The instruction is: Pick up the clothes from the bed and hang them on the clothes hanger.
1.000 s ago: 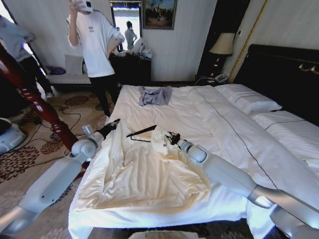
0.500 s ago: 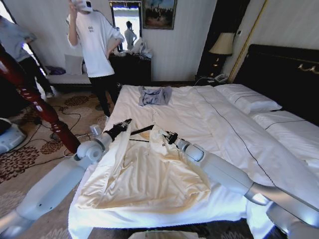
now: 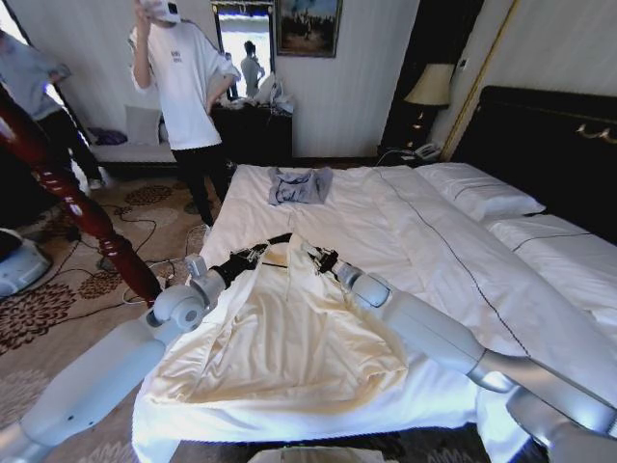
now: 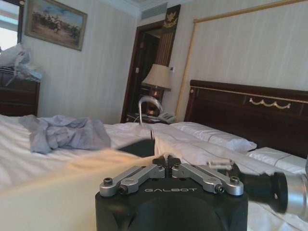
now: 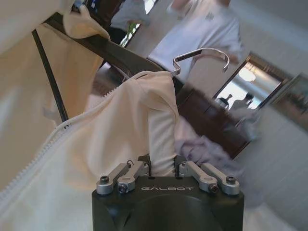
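- Head view: your cream shirt (image 3: 280, 338) lies spread over the near corner of the bed (image 3: 434, 241), its neck end lifted toward the middle of the mattress. The black hanger (image 3: 279, 238) sits right at that neck end, mostly tucked under the fabric. Your left end effector (image 3: 253, 255) is at the shirt's left shoulder and your right end effector (image 3: 323, 260) at the collar, the two near each other with the hanger between them. A small grey garment (image 3: 297, 185) lies well apart, farther up the bed, and a dark-red wooden post (image 3: 77, 207) stands off the bed's left side.
- Left wrist view: your left end effector (image 4: 167, 161) is pressed together, fingertips meeting — whether any cloth is caught between them you cannot tell from here. Cream fabric runs just ahead of it, with the hanger's metal hook (image 4: 147, 103) rising beyond.
- Right wrist view: your right end effector (image 5: 162, 167) is pinching a fold of the shirt near the collar, and the cloth rises from it up to the hanger, where it drapes at the base of the hook.
- Progress, as I judge it: the hanger is being worked into the shirt — one shoulder looks seated, the other unsettled. Seating that other shoulder, then lifting it off the bed and hanging it, is all left.
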